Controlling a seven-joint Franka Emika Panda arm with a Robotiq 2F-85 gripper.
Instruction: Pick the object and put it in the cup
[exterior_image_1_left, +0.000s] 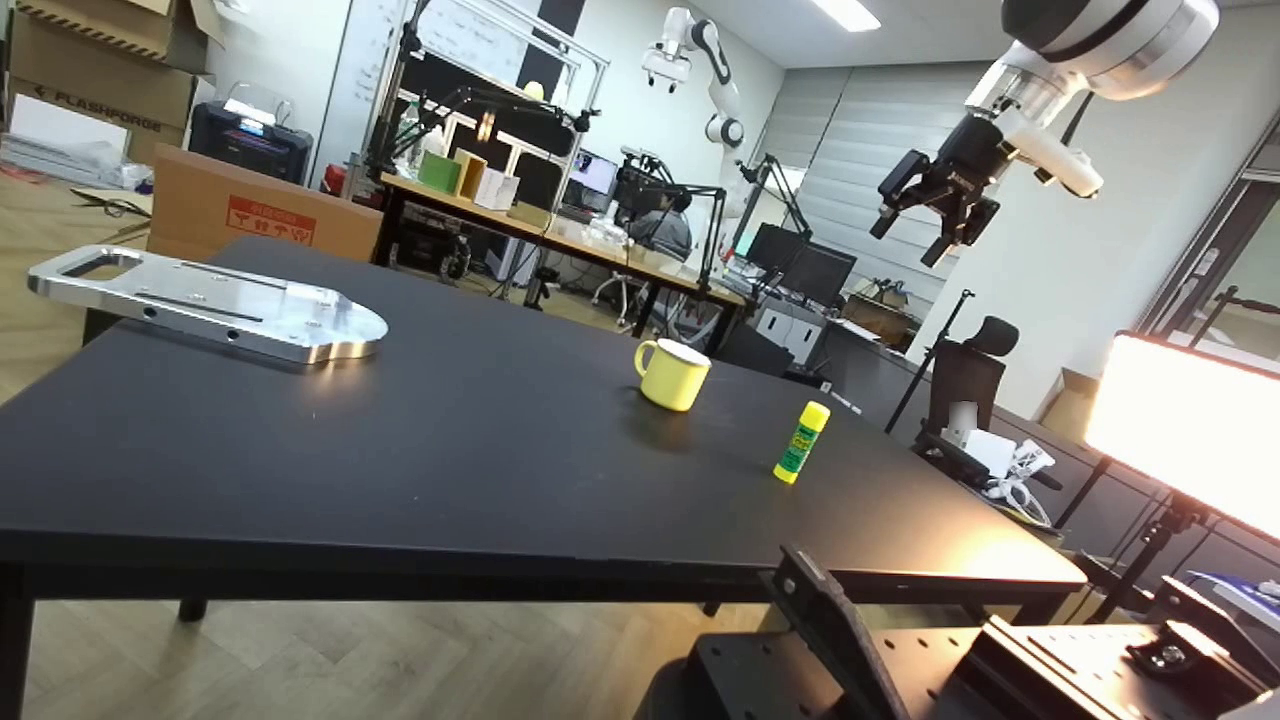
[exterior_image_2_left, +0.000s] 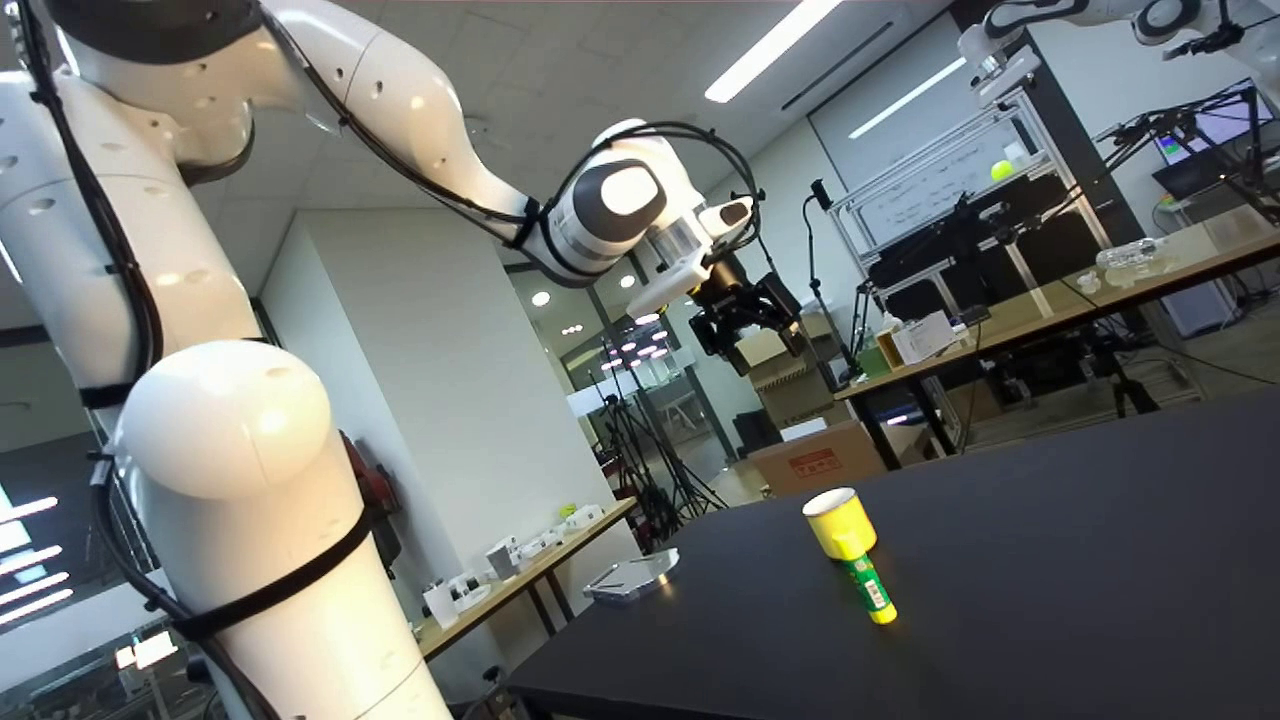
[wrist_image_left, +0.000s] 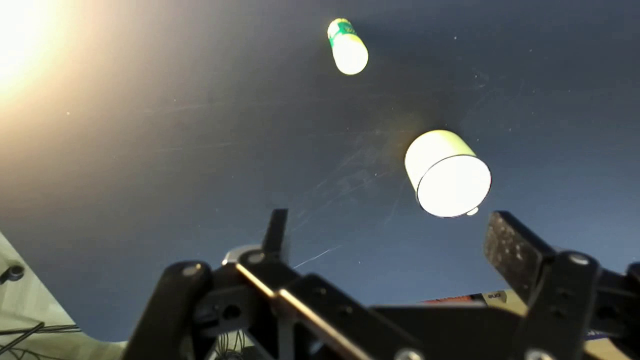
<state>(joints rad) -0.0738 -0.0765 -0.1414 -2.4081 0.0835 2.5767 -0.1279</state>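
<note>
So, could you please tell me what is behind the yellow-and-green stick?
In an exterior view, the cup stands behind the stick, its mouth and upper wall showing. The stick covers part of the wall below; yellow blends into yellow there, hiding the exact boundary.

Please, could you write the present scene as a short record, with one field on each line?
Surface: black table
To pick: yellow-green glue stick, standing upright on the table
Destination: yellow cup, upright, with a handle, apart from the glue stick
Robot: gripper open, raised above the table, holding nothing
Also there: silver metal plate at the table's edge
Not clear: inside of the cup, washed out in the wrist view
Status: glue stick not yet picked
</note>
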